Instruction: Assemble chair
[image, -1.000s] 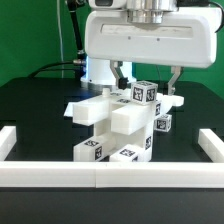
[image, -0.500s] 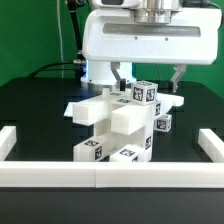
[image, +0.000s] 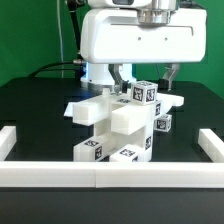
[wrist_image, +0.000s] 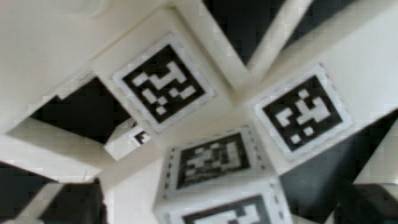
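Gripper: I am hovering my gripper (image: 146, 80) just above the top of the chair, fingers (image: 120, 76) spread wide, one on each side of the uppermost block and gripping nothing.

Chair, place: the chair (image: 118, 125) is sitting in the middle of the black table (image: 40, 105), just behind the white border rail (image: 60, 172) that is running along the front edge.

Chair, look: it is showing as a cluster of chunky matte white blocks, stacked and leaning at odd angles. Thick square posts are jutting toward the exterior view's front, two above and two below.

Tags: square black-and-white marker tags (image: 142, 94) are facing outward on several blocks, at the top, on the exterior view's right side and low at the front.

Wrist view: my camera is looking closely down on the white blocks. Four tags are filling the picture, tilted at different angles, with dark gaps showing between the pieces.

Contact: I cannot tell whether my fingertips are touching the top block.
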